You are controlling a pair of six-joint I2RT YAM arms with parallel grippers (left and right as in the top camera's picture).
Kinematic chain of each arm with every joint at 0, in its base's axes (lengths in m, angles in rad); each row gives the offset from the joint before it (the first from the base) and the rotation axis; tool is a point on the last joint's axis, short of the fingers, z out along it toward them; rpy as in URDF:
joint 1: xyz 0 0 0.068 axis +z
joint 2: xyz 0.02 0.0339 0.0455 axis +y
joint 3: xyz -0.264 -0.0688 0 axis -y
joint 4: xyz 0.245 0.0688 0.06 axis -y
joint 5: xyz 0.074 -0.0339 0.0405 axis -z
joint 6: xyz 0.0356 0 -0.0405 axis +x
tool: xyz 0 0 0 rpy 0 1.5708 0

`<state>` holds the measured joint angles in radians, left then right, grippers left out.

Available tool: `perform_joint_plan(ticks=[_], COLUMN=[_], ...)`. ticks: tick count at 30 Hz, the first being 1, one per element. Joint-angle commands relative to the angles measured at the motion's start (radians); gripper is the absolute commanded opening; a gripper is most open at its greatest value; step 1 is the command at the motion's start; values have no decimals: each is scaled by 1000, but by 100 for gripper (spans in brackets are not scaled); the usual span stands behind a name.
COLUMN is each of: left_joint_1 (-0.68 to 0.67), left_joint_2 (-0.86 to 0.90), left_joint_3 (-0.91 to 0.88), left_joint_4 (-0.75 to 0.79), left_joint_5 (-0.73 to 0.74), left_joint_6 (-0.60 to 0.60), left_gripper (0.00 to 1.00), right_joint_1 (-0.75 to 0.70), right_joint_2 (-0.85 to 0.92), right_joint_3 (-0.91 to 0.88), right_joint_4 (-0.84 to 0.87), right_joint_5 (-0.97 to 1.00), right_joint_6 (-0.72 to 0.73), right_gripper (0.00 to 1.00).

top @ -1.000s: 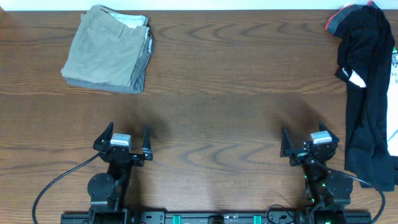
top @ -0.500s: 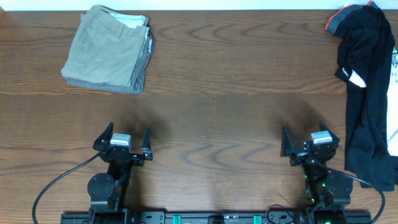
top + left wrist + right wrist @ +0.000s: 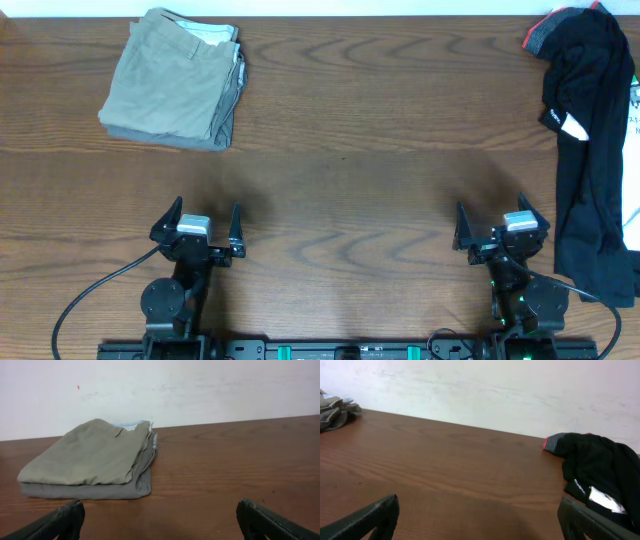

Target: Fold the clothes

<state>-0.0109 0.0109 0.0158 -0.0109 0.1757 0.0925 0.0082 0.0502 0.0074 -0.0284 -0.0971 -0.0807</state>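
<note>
The black leggings (image 3: 590,140) lie in a crumpled heap along the table's right edge, red-and-grey waistband (image 3: 545,35) at the far end and a small white logo tag midway. A strip of white garment (image 3: 632,120) shows beside them at the frame edge. The leggings also show at the right of the right wrist view (image 3: 600,472). My right gripper (image 3: 495,222) is open and empty, just left of the heap's near end. My left gripper (image 3: 205,217) is open and empty at the near left, well apart from the clothes.
Folded khaki-beige trousers (image 3: 175,80) sit at the far left of the wooden table (image 3: 340,150); they also show in the left wrist view (image 3: 90,460). A white wall stands behind the table's far edge. Black cables run from both grippers.
The right gripper has shifted very slightly right. Nothing else has moved.
</note>
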Motion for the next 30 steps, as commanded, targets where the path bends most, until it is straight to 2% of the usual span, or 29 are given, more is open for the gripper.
perform_joint_plan(ticks=[1,6,13,20,25,30], left_joint_1=[4,4,4,4,4,4], left_joint_2=[0,1,52,119,229,411], left_joint_3=[-10,19,50,80,194,354], left_joint_4=[-40,-41,-35,31,30,10], left_joint_5=[6,5,-87,-87,-88,-87], left_joint_6=[-45,-50,-68,-91,-90,-91], left_gripper=[98,98,98,98,98,98], right_joint_1=[4,4,4,4,4,3], right_joint_2=[-6,-6,-6,-4,37,154], right_joint_3=[-2,-1,7,15,68,193], right_joint_4=[3,24,36,36,36,35], right_joint_5=[12,23,72,86,97,141], right_joint_6=[-11,-11,-11,-10,-24,-33], right_gripper=[99,99,99,99,99,99])
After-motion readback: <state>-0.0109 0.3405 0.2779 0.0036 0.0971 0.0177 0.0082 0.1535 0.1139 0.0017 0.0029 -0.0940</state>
